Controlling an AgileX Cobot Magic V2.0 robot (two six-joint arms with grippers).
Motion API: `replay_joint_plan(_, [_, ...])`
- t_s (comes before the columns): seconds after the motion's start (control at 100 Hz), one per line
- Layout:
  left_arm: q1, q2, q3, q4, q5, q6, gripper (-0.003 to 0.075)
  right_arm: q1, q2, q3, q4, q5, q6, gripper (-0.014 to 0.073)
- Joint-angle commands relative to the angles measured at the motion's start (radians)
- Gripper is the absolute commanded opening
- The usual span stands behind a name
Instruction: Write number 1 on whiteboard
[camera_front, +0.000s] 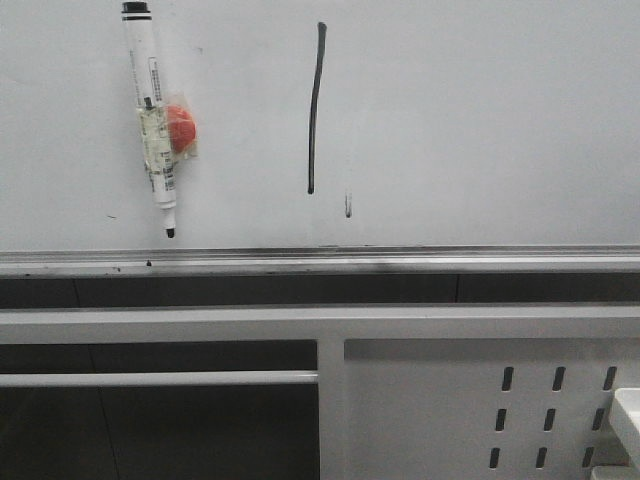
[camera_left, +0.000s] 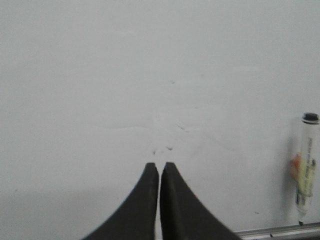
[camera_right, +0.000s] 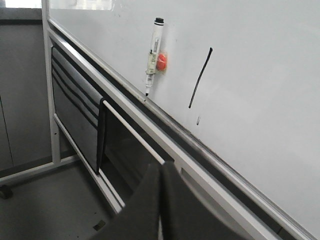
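My left gripper (camera_left: 159, 172) pressed together, right gripper (camera_right: 161, 172) together too, number 1 (camera_front: 315, 105) on the whiteboard (camera_front: 480, 120), marker (camera_front: 152, 120) hanging left of it

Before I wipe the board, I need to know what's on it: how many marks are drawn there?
2. A long black stroke stands near the whiteboard's middle, right of the marker pen. A short faint grey smudge sits just right of its lower end.

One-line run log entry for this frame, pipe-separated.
stroke: number 1 drawn on whiteboard | marker pen stuck to board, left of stroke, tip down | left gripper shut, empty | right gripper shut, empty
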Motion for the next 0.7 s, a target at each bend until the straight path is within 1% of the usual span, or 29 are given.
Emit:
replay_joint_plan(0.0, [0.07, -0.021, -0.008, -0.071, -0.09, -0.01, -0.002, 0.0, 0.023, -0.022, -0.003, -0.075, 0.0, -0.0069])
replay_joint_plan(0.09, [0.13, -0.021, 0.017, -0.108, -0.088, -0.01, -0.002, 0.0, 0.023, -0.022, -0.003, -0.075, 0.0, -0.0069])
replay_joint_plan(0.2, [0.164, -0.021, 0.045, -0.118, -0.087, -0.01, -0.002, 0.0, 0.023, -0.022, -0.003, -0.075, 0.0, -0.0069])
replay_joint_plan(0.39, [0.167, -0.021, 0.109, -0.091, -0.087, -0.01, -0.002, 0.0, 0.023, -0.022, -0.003, -0.075, 0.0, -0.0069])
replay_joint_plan(0.59, [0.167, -0.021, 0.234, -0.109, -0.097, -0.011, -0.002, 0.0, 0.023, -0.022, -0.003, -0.075, 0.0, -0.0069])
replay_joint_plan(0.64, [0.167, -0.021, 0.228, -0.107, -0.021, -0.011, -0.002, 0.0, 0.023, -0.022, -0.003, -0.075, 0.0, -0.0069])
replay_joint_plan(0.69, [0.167, -0.021, 0.23, -0.104, -0.004, -0.011, -0.002, 0.0, 0.023, -0.022, -0.003, -0.075, 0.0, -0.0069])
